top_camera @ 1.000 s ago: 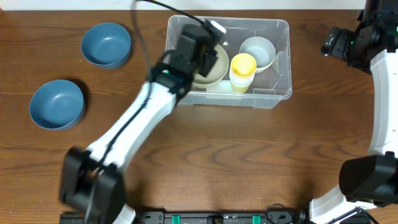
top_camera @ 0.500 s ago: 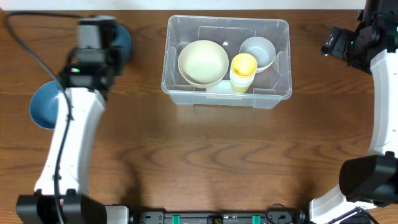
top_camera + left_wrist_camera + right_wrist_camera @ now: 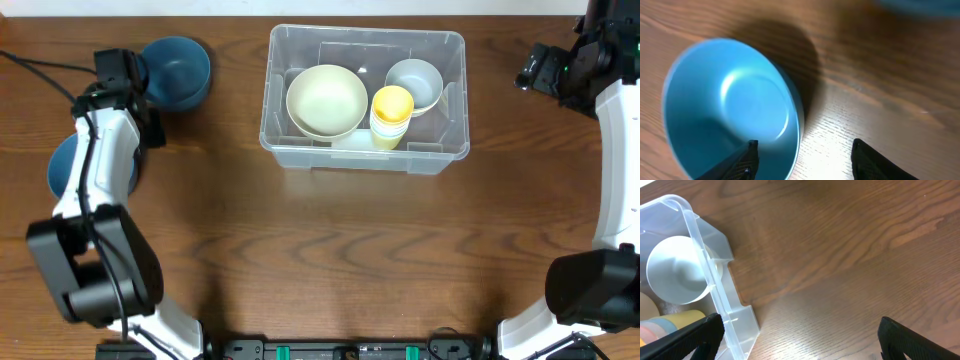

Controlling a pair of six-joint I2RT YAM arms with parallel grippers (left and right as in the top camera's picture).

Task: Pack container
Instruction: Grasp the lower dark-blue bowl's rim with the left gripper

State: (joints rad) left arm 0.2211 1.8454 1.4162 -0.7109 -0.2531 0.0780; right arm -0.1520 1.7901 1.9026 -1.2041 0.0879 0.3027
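The clear container (image 3: 455, 140) stands at the back centre and holds a cream bowl (image 3: 326, 100), a yellow cup stack (image 3: 391, 112) and a white bowl (image 3: 414, 82). Its right end shows in the right wrist view (image 3: 715, 275). Two blue bowls sit on the table at the left, one at the back (image 3: 177, 70) and one nearer (image 3: 62, 168), partly under the left arm. My left gripper (image 3: 142, 135) (image 3: 800, 165) is open and straddles the nearer blue bowl's (image 3: 730, 105) right rim. One finger is over the bowl's inside, the other over the table. My right gripper (image 3: 538, 68) (image 3: 800, 345) is open and empty, right of the container.
The back blue bowl's edge shows at the top right of the left wrist view (image 3: 920, 4). Bare brown wood lies in front of the container. The right arm stands along the table's right edge.
My left arm has left the container, swung left past the back blue bowl and come down at the nearer blue bowl. The cream bowl stays in the container. The right arm has not moved.
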